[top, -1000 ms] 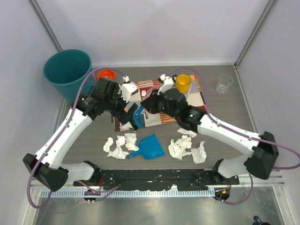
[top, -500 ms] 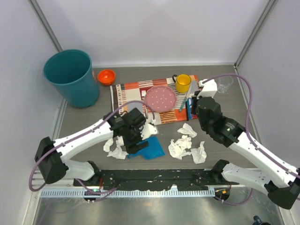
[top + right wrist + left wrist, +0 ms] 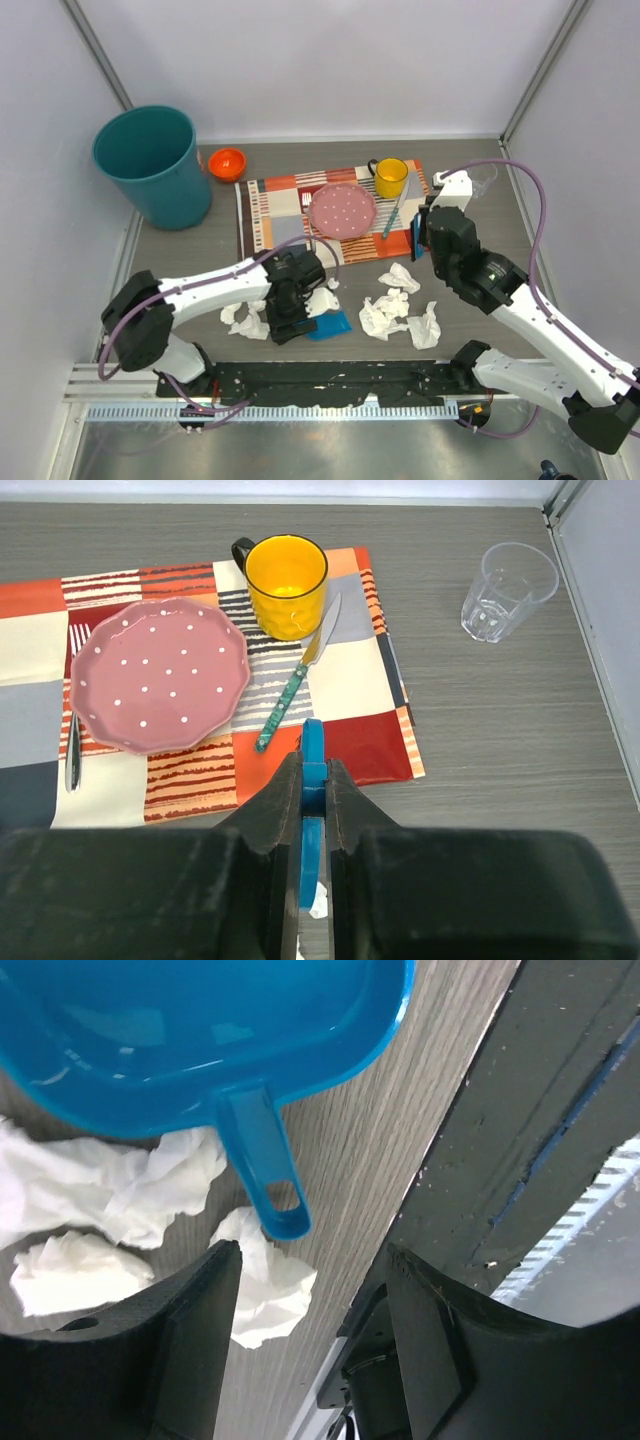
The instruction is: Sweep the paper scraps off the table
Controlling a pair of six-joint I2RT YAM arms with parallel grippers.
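Left fingers (image 3: 190, 1340) have dropped, spread astride the dustpan handle (image 3: 262, 1170) pointing left-nearward; right fingers (image 3: 270, 820) pinch a blue tool (image 3: 312, 755).

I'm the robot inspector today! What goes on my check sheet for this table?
Surface: grey wood-grain table, no spills seen.
Job's things: paper scraps in two heaps, either side of the blue dustpan.
Clutter: placemat carrying pink plate, yellow mug, knife, fork; clear cup, orange bowl, teal bin nearby.
Claws: left claw open, just short of the dustpan's handle; right claw shut on a blue handle.
Cables: purple cables along both arms.
Surroundings: white walls, metal frame posts.
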